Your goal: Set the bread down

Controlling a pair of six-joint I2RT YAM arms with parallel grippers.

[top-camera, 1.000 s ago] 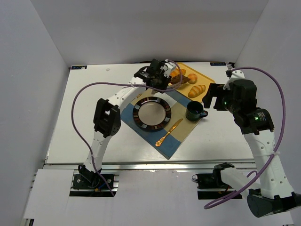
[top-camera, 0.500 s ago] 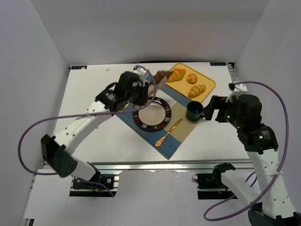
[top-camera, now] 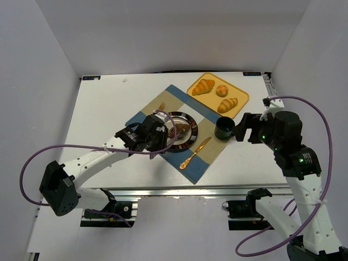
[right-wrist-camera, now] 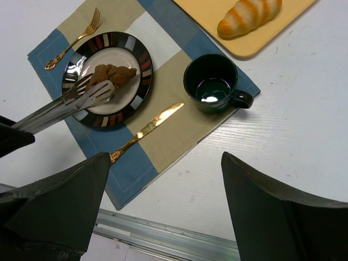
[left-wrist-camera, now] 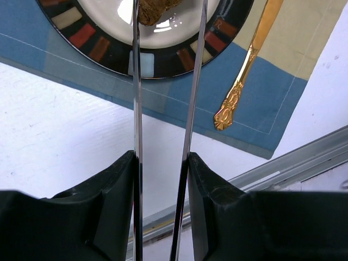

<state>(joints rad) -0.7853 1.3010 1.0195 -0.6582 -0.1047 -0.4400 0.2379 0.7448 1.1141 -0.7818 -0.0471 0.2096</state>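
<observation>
Chocolate-brown bread (right-wrist-camera: 113, 75) lies on the plate (right-wrist-camera: 144, 60), frame centre; left gripper (left-wrist-camera: 161, 157) clamps tongs (right-wrist-camera: 65, 106) pinching it. Withdrawing unreleased could drag it off.

A striped plate (right-wrist-camera: 142, 60) is set on a blue-and-beige placemat (top-camera: 163, 100), with a gold knife (top-camera: 196, 153) and a dark mug (top-camera: 224, 128) laid to its right and a gold fork (right-wrist-camera: 73, 41) to its left. Metal tongs (right-wrist-camera: 65, 106) are extended over its rim. Two croissants (top-camera: 203, 86) and a bun (top-camera: 222, 91) are carried on a yellow tray (top-camera: 242, 97) beyond it.

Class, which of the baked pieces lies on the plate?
The dark brown bread, between the tongs on the striped-rimmed plate; the two golden croissants and the bun lie on the yellow tray.
</observation>
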